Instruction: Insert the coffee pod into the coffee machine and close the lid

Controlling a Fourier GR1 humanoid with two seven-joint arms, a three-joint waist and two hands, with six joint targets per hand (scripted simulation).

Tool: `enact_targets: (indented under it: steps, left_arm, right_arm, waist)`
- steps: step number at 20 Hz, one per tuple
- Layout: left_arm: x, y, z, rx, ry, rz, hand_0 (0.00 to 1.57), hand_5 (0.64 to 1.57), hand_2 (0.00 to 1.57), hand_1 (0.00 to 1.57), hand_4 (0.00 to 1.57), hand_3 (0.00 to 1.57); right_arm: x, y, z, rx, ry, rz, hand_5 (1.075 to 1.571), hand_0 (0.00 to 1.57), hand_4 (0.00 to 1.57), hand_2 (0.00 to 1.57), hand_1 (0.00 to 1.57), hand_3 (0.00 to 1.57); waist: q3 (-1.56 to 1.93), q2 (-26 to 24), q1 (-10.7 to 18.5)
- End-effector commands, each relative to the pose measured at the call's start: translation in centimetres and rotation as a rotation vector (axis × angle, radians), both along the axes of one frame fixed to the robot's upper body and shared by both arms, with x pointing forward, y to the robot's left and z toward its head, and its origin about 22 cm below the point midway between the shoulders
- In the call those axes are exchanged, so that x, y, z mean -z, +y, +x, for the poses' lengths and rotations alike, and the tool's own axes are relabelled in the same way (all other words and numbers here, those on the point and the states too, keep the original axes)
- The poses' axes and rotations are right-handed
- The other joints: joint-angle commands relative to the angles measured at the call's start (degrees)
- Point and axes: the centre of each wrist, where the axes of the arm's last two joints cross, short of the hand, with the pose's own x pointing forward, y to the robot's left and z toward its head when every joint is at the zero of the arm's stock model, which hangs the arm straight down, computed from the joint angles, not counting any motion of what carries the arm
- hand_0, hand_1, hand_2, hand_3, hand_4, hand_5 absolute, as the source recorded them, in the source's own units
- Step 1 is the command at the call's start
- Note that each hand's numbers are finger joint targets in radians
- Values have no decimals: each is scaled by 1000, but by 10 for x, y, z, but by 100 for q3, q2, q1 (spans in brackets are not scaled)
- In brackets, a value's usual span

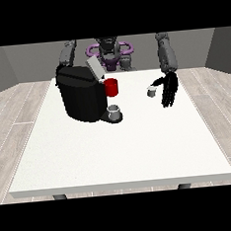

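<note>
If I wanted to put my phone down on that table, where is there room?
The whole near half of the white table, in front of the coffee machine, is bare. It is crowded farther back: the red cup, grey cup, small pod and the hand at the view's right.

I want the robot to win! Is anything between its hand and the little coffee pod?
No, nothing visible. The hand at the view's right hangs just beside the small coffee pod on the white table. The coffee machine stands further off, lid up.

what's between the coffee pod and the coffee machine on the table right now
In the front view, only bare white table separates the coffee pod from the coffee machine; its red holder faces the pod.
</note>
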Motion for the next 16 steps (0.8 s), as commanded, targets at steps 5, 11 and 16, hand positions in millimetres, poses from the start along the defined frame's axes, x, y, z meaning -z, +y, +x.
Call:
enact_targets:
  steps: [5, 11, 16]
  left_arm:
    - [19, -23, 3, 48, 33, 19, 695, 1571, 866, 695, 0, 785]
    - [34, -36, 0, 116, -41, 99, 1094, 1571, 1154, 1094, 0, 1130]
    - [27, -46, 7, 134, 31, 97, 1262, 1571, 1247, 1262, 0, 1097]
  right_arm:
    - [8, -10, 11, 40, 13, 26, 1571, 0, 409, 0, 0, 0]
    - [8, -8, 10, 41, 36, 5, 1571, 0, 406, 0, 0, 0]
    - [43, -9, -5, 33, 121, 10, 1571, 0, 328, 0, 0, 0]
  waist:
    - [-62, 56, 96]
    - [-66, -30, 25]
    - [-60, -372, -57]
